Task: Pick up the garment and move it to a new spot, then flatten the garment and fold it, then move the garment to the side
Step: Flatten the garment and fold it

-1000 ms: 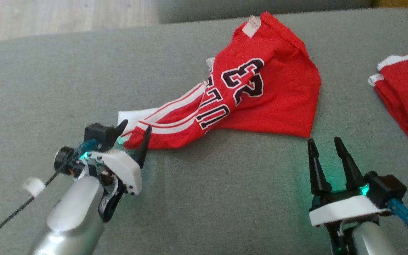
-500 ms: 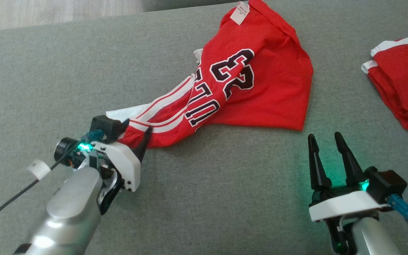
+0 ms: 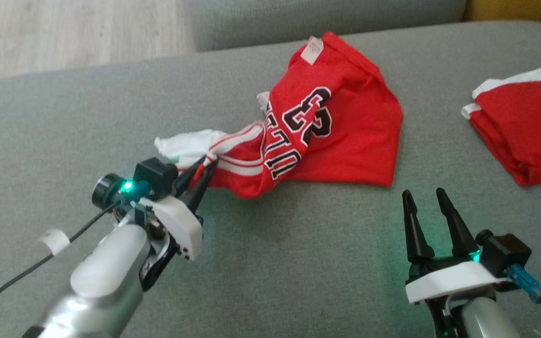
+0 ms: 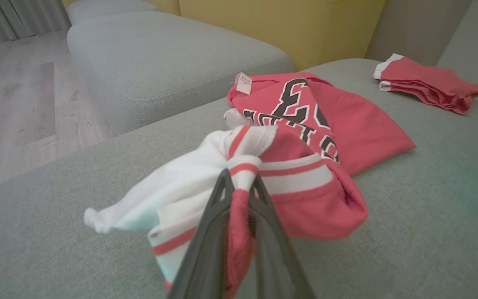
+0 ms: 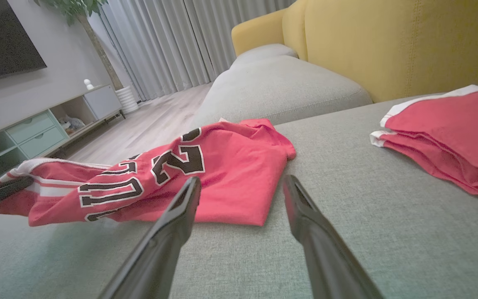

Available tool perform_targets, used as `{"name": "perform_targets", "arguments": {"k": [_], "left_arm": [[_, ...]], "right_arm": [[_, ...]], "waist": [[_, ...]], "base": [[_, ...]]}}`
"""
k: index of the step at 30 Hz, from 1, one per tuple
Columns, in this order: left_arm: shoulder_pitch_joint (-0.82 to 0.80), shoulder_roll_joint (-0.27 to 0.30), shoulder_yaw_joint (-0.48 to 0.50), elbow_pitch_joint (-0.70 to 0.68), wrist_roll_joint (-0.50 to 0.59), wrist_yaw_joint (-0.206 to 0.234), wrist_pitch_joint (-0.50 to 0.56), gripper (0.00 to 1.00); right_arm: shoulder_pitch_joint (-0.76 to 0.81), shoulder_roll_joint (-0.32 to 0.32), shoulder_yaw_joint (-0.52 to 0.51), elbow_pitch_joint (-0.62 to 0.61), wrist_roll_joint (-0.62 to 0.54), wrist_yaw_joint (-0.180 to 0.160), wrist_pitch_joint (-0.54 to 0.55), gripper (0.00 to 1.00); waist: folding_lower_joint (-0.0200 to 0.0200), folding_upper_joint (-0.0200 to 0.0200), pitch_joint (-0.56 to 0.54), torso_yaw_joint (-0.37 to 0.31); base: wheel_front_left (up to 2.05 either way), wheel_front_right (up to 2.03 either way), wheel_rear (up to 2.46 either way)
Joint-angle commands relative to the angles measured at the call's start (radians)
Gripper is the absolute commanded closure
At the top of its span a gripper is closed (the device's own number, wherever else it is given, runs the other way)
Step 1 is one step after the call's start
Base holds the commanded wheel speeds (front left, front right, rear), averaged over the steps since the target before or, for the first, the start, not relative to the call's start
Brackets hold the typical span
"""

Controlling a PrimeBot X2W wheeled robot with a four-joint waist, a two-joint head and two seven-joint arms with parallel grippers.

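Observation:
The garment [image 3: 345, 126] is a red jersey with black-and-white lettering and a white label, lying crumpled on the grey sofa cushion [image 3: 275, 263]. Its striped red-and-white end is pinched and lifted by my left gripper [image 3: 207, 166], which is shut on that bunched cloth [image 4: 241, 166]. In the left wrist view the fabric runs down between the two dark fingers [image 4: 210, 232]. My right gripper [image 3: 423, 197] stands open over bare cushion, just in front of the garment's near right corner, apart from it [image 5: 241, 182]. The garment [image 5: 206, 174] spreads ahead of it.
A second red garment with white trim [image 3: 524, 126] lies folded at the cushion's far right [image 5: 450, 141]. Another grey cushion [image 4: 172, 62] and wooden floor [image 3: 64, 37] lie beyond the far edge. A yellow backrest [image 5: 388, 45] rises behind.
My left gripper has shut on the garment's striped end and drawn it up off the cushion. The head camera has shifted. The right gripper stays open.

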Motion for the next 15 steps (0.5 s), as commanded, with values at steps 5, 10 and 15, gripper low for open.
{"name": "perform_targets", "arguments": {"k": [5, 10, 15], "left_arm": [[0.043, 0.058, -0.009, -0.096, -0.032, 0.006, 0.119, 1.0], [0.124, 0.071, -0.053, -0.257, -0.122, 0.004, 0.259, 1.0], [0.187, 0.057, -0.007, -0.451, -0.314, 0.014, 0.353, 1.0]], "right_arm": [[0.003, -0.005, 0.028, -0.02, 0.021, -0.001, -0.011, 0.0], [0.016, -0.005, 0.026, -0.021, 0.031, -0.001, -0.011, 0.0], [0.019, -0.005, 0.019, -0.025, 0.037, -0.001, -0.011, 0.0]], "waist": [[0.0001, 0.0, -0.075, 0.003], [0.0001, 0.0, -0.099, 0.014], [0.0001, 0.0, -0.098, 0.024]], "base": [[0.0, 0.0, 0.0], [0.0, 0.0, 0.0], [0.0, 0.0, 0.0]]}}
